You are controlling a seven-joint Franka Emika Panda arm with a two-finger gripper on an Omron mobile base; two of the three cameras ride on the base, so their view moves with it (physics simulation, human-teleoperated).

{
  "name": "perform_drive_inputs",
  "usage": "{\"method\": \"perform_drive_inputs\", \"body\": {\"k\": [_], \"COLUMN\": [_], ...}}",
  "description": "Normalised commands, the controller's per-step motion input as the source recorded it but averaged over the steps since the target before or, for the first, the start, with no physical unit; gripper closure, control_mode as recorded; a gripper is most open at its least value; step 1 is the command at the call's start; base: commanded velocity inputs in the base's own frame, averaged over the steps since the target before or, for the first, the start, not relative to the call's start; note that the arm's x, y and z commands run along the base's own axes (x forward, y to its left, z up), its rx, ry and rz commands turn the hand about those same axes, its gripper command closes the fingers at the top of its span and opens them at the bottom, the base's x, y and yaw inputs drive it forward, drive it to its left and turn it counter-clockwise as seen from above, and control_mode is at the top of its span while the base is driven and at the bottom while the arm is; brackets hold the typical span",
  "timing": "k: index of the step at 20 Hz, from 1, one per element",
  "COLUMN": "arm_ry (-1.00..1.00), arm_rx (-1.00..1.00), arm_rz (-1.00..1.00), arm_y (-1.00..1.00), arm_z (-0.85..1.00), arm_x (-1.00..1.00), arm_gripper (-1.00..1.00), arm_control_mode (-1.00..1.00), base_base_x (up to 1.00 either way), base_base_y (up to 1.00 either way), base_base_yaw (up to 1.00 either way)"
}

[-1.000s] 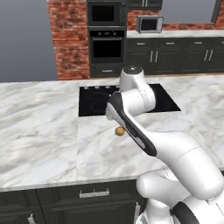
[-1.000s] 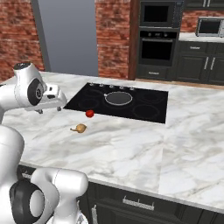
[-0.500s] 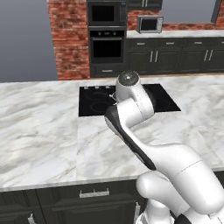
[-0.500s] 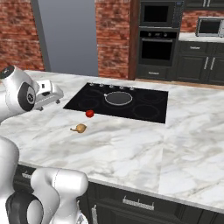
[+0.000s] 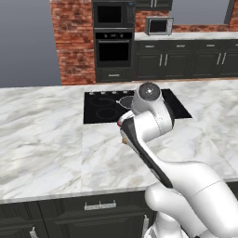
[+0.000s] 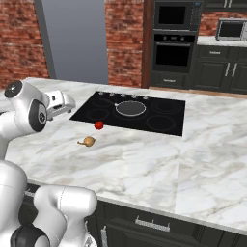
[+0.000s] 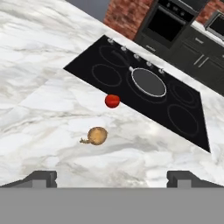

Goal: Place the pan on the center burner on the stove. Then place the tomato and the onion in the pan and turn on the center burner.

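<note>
In the left base view the white arm folds in front of the stove [image 5: 104, 104], hiding much of it; the pan [image 5: 125, 101] shows as a grey sliver behind the arm's upper joint, and a tan speck at the arm's edge is probably the onion [image 5: 123, 140], though too little shows to be sure. In the right base view the pan [image 6: 130, 108] sits on the center burner [image 6: 130, 116], the tomato [image 6: 99, 125] lies on the marble counter [image 6: 159, 164] just off the cooktop's front edge, and the onion [image 6: 88, 141] rests nearby on the counter. In the hand view the gripper [image 7: 112, 178] hangs with its fingertips [image 7: 41, 178] spread wide, holding and touching nothing, above the onion [image 7: 97, 135] and tomato [image 7: 112, 101]. Compared with a second ago, the arm has drawn back toward the base, while pan, tomato and onion lie as before.
</note>
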Motion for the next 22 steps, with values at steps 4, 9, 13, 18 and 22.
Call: {"method": "perform_drive_inputs", "body": {"k": [4,9,13,18,22], "arm_ry": [0.21,0.17,0.00,0.00,0.00], "arm_rx": [0.07,0.07,0.00,0.00,0.02], "arm_rz": [0.00,0.07,0.01,0.00,0.00], "arm_y": [-0.19,-0.21,-0.01,0.00,-0.08], "arm_z": [0.35,0.00,-0.12,-0.21,-0.28], "arm_x": [0.05,0.18,0.07,0.10,0.10], "arm_gripper": [-1.00,-1.00,-1.00,-1.00,-1.00], "arm_control_mode": [-1.00,-1.00,-1.00,-1.00,-1.00], "base_base_x": [0.00,0.00,0.00,0.00,0.00], "base_base_y": [0.00,0.00,0.00,0.00,0.00], "base_base_yaw": [0.00,0.00,0.00,0.00,0.00]}}
